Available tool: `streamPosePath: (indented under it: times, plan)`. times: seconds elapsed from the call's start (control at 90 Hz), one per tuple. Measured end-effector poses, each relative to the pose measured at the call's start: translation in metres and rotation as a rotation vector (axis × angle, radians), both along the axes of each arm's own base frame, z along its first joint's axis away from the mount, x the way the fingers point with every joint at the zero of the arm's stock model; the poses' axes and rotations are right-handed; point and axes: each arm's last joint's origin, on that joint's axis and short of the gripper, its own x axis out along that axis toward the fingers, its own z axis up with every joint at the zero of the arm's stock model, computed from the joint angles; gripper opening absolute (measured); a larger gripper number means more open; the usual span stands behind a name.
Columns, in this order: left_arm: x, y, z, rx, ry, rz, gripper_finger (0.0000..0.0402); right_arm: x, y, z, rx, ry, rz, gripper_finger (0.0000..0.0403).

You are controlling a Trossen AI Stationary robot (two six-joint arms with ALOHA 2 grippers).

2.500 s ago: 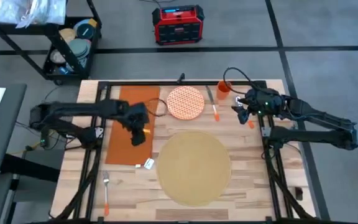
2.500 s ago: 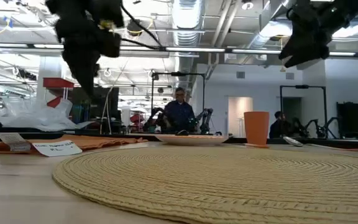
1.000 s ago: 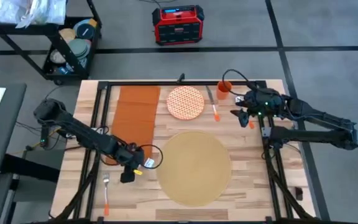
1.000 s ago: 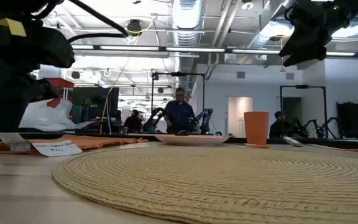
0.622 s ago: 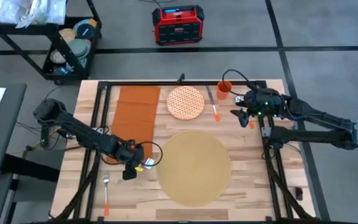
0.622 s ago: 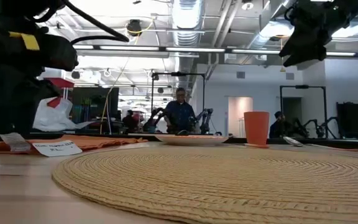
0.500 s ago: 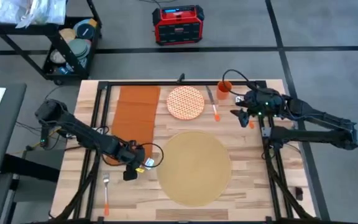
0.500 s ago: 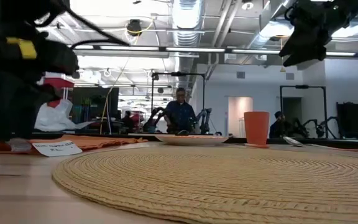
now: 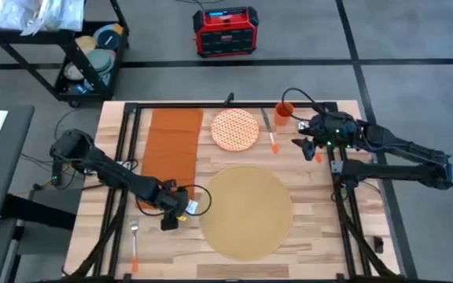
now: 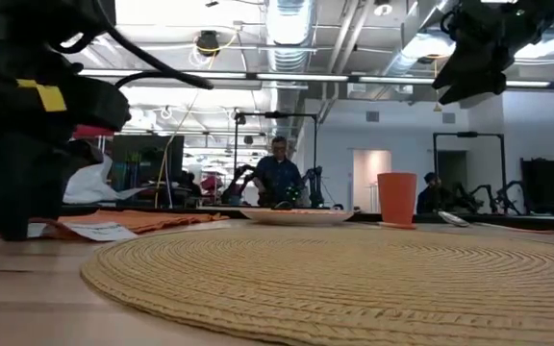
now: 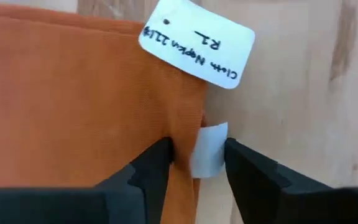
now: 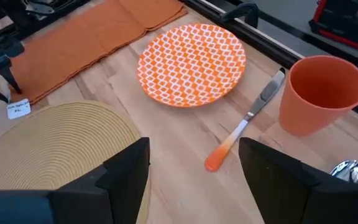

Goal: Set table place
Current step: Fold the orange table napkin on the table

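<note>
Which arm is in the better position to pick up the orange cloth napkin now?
Left. The left gripper is low at the napkin corner near the placemat, fingers open astride its edge. The right gripper hovers far off, beside the cup.
</note>
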Motion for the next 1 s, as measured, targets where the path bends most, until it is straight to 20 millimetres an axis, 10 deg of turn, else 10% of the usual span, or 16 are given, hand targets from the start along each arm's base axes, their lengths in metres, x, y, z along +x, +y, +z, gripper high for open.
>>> streamPosePath:
  times: [0.167,1.0]
  plan:
    - [-0.002,0.002,0.002,-0.005,0.006,0.025,0.0012,0.000,0.000,0.000,0.001,0.000,-0.008,0.0234]
    - [0.016,0.010,0.064,0.107,0.171,0.039,0.0000,0.000,0.000,0.000,-0.006,0.003,-0.005,0.0234]
